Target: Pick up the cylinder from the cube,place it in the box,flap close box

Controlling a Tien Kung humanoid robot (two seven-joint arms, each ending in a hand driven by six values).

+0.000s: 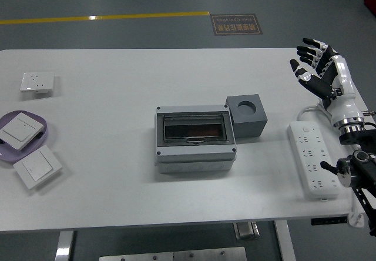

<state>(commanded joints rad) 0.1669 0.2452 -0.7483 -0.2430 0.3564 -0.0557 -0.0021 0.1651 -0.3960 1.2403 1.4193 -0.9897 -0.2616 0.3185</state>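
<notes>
A grey cube point(247, 115) with a round empty hole in its top stands at the table's middle right. Touching its left side is the grey box point(195, 140), whose clear flap lies shut; something orange shows dimly through the window. The cylinder is not visible anywhere outside the box. My right hand point(316, 66) hangs over the table's far right edge, well to the right of the cube, fingers spread and holding nothing. The left arm is out of view.
A white power strip point(312, 159) lies on the right, below my right hand, its cable running up past the wrist. On the left sit a purple dish point(44, 133) holding a white switch point(22, 128), another switch point(37, 166) and a wall socket point(37, 83).
</notes>
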